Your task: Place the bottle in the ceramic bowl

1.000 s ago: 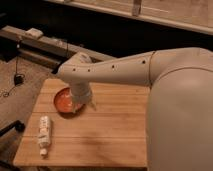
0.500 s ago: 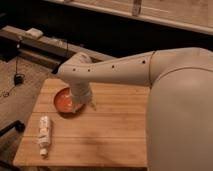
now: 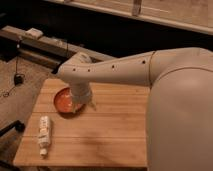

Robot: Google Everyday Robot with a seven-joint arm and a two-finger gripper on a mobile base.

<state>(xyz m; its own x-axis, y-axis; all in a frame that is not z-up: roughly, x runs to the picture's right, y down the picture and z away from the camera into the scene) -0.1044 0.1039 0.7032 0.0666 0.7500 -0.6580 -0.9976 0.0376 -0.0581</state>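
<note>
The bottle (image 3: 44,133) lies on its side near the front left of the wooden table (image 3: 115,135), cap toward the front. The ceramic bowl (image 3: 65,101), orange-red inside, sits behind it at the table's left, partly covered by my arm. My gripper (image 3: 84,106) hangs below the white wrist high above the bowl's right edge, about a bowl's width behind and right of the bottle. The gripper holds nothing that I can see.
My large white arm (image 3: 165,85) fills the right side and reaches across the table's back. A dark bench (image 3: 45,47) with a small pale object stands behind the table. Carpet with a cable lies to the left.
</note>
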